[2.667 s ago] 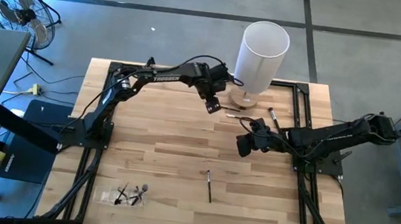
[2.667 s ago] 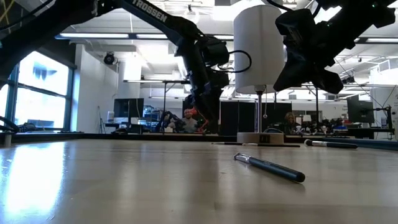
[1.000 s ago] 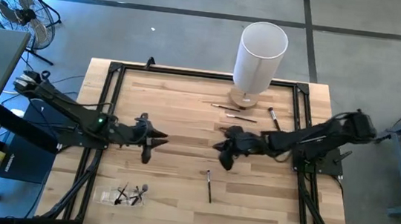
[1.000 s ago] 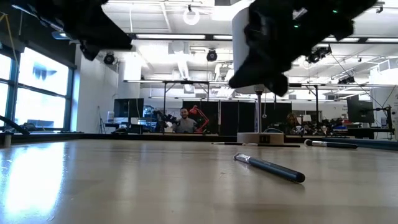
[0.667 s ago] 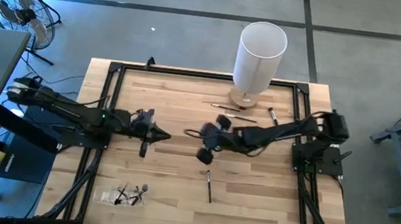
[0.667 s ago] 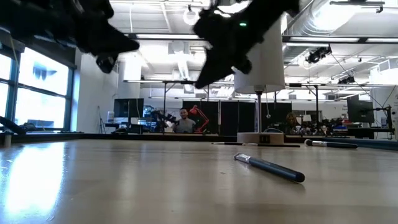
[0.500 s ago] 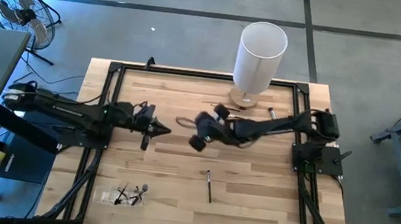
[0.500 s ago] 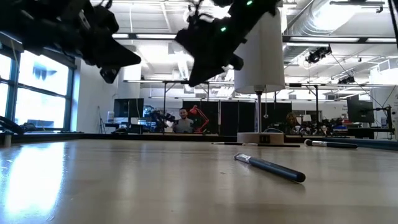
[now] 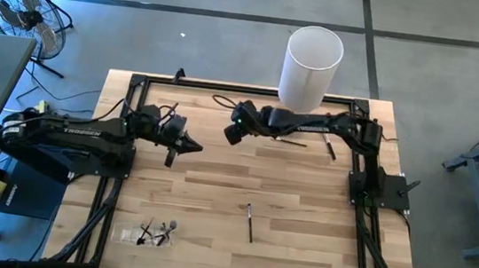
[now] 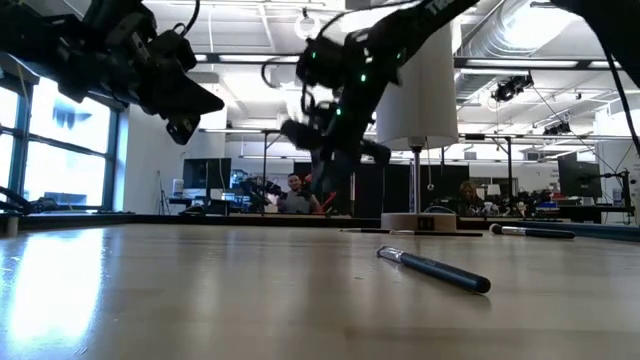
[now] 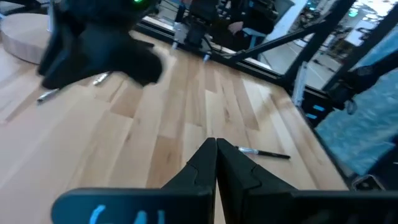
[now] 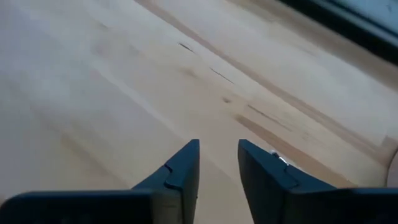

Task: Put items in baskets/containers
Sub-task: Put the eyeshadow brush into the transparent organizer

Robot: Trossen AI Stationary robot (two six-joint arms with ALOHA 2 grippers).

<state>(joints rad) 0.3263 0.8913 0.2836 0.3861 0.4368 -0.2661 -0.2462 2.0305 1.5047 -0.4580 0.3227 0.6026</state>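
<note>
1. The thin dark stick-like brushes are scattered: one (image 9: pixel 250 222) lies alone on the pale wooden table (image 9: pixel 215 194), well clear of both my grippers, and a few (image 9: pixel 328 144) sit by the tall white cylinder (image 9: pixel 312 66) beyond my right gripper.
2. The small clear plastic tray (image 9: pixel 156 232), well off from my left gripper, already holds several brushes.
3. My left gripper (image 9: pixel 186 145) is clenched on nothing.
4. My right gripper (image 12: pixel 216 163) stands parted, empty, over bare wood.
5. I judge most brushes packed, four or so left.
</note>
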